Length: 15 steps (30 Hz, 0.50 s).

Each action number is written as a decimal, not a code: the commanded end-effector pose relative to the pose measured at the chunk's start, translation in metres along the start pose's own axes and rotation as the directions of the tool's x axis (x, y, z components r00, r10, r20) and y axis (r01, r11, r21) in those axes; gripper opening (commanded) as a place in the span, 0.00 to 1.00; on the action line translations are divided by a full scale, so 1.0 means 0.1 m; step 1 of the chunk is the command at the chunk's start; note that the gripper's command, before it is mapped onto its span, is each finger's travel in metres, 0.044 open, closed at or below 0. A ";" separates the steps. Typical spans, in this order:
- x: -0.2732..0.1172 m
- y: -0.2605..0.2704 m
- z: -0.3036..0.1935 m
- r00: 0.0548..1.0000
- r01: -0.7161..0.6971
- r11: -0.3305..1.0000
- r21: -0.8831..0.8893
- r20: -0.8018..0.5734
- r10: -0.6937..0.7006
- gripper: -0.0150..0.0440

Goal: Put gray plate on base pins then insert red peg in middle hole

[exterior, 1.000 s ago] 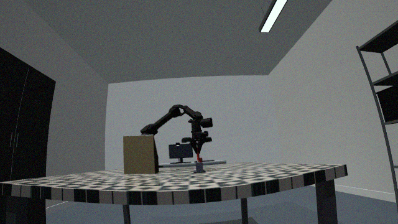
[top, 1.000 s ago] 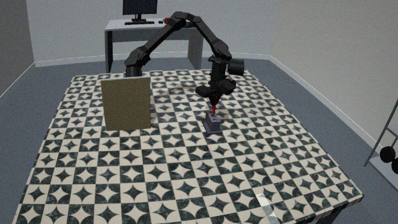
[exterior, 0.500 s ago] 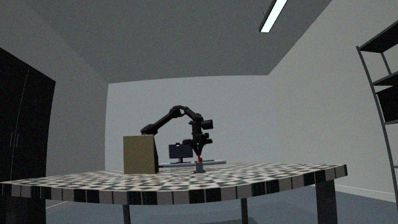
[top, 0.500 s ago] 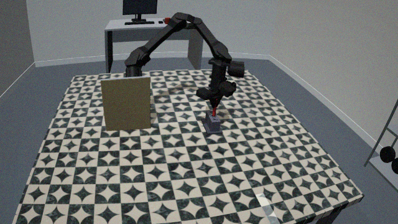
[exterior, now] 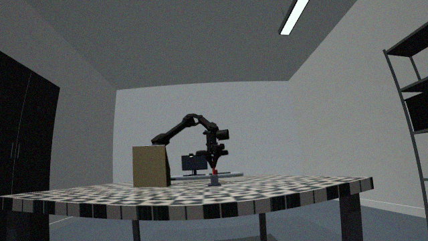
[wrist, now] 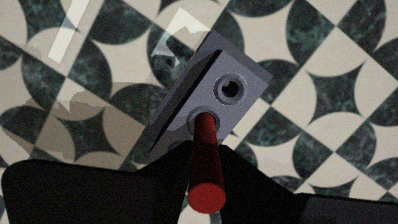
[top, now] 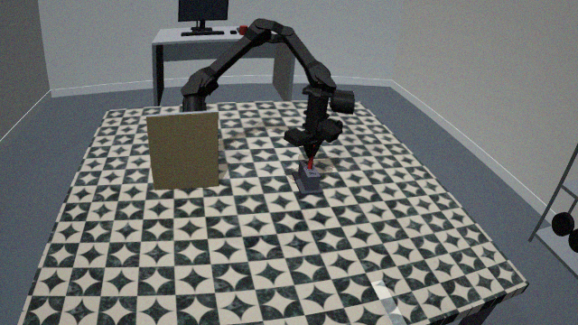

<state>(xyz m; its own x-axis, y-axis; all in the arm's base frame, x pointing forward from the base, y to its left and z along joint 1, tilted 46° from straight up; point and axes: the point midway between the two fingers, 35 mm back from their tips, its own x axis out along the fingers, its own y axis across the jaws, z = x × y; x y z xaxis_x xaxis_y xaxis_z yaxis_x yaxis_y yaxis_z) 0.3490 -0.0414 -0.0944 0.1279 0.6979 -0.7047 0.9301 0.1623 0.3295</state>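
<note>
The gray plate [top: 312, 171] [wrist: 232, 114] [exterior: 214, 181] appears to lie flat on top of the gray base [top: 310, 191] [wrist: 240, 57]. In the wrist view its far end hole is uncovered, and the near end hole is mostly hidden by a finger. The red peg [top: 311, 163] [exterior: 214, 171] [wrist: 206, 135] is slightly tilted, with its lower end at the mouth of the plate's middle hole. How deep it sits cannot be told. My gripper [top: 312, 154] [exterior: 213, 167] [wrist: 204, 150] is shut on the peg, above the plate.
A tall tan box-like panel [top: 184, 151] [exterior: 149, 166] stands on the patterned table [top: 194, 253] [exterior: 110, 197], left of the base in the top and exterior views and in front of the arm's foot. A desk with a monitor [top: 202, 10] [exterior: 194, 163] stands behind the table.
</note>
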 end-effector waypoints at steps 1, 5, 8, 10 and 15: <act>0.00 0.01 -0.01 1.000 -0.001 1.000 -0.002 0.001 0.001 0.25; 0.02 0.01 -0.01 1.000 -0.001 1.000 -0.002 0.001 0.001 0.25; 0.02 0.00 0.00 1.000 -0.001 1.000 -0.002 0.001 0.001 0.25; 0.01 0.00 0.00 1.000 0.000 1.000 -0.005 0.001 0.000 0.25; 0.01 0.00 0.00 1.000 0.000 1.000 -0.005 0.001 0.000 0.25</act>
<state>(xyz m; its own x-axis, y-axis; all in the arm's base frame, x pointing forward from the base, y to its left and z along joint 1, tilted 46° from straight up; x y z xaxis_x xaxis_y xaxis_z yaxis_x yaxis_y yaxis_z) 0.3495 -0.0400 -0.0951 0.1280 0.6970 -0.7055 0.9282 0.1663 0.3327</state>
